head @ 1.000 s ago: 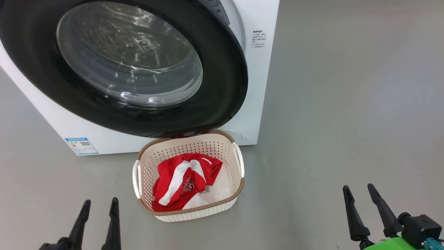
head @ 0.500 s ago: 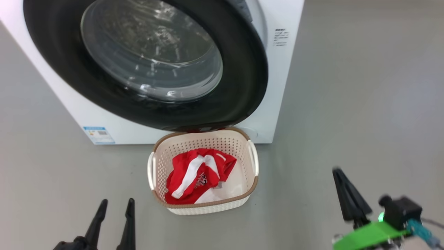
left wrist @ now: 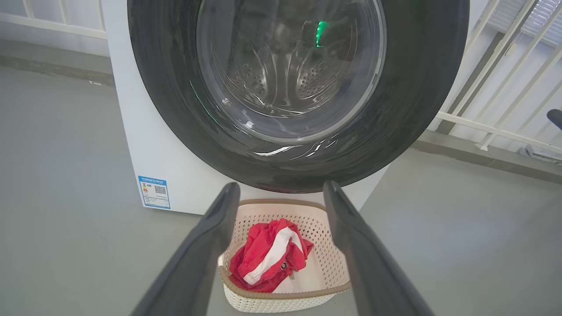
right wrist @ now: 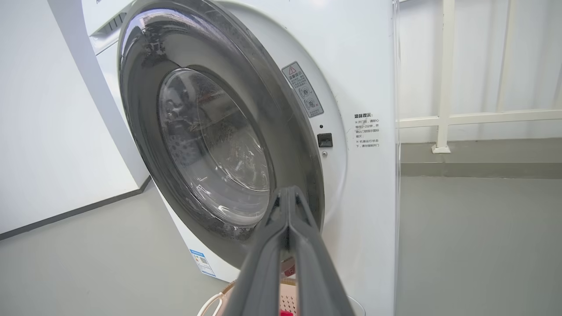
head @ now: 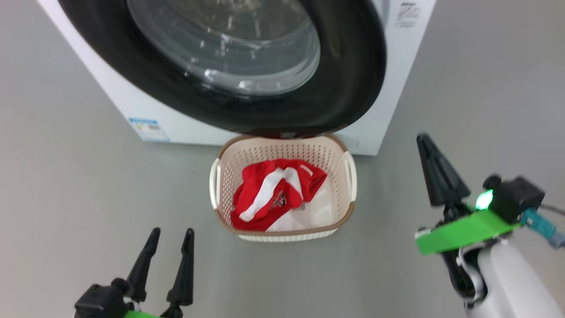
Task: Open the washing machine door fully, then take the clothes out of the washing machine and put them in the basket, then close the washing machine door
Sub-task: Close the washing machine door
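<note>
The washing machine stands at the far side of the grey floor. Its door covers the opening, though in the right wrist view the door's right edge stands a little off the white front. The basket sits on the floor just in front of the machine, under the door's lower rim, with the red and white clothes lying inside toward its left. The left fingers hover near and left of the basket, spread wide and empty, while the right fingers, raised to the basket's right, are pressed together on nothing.
</note>
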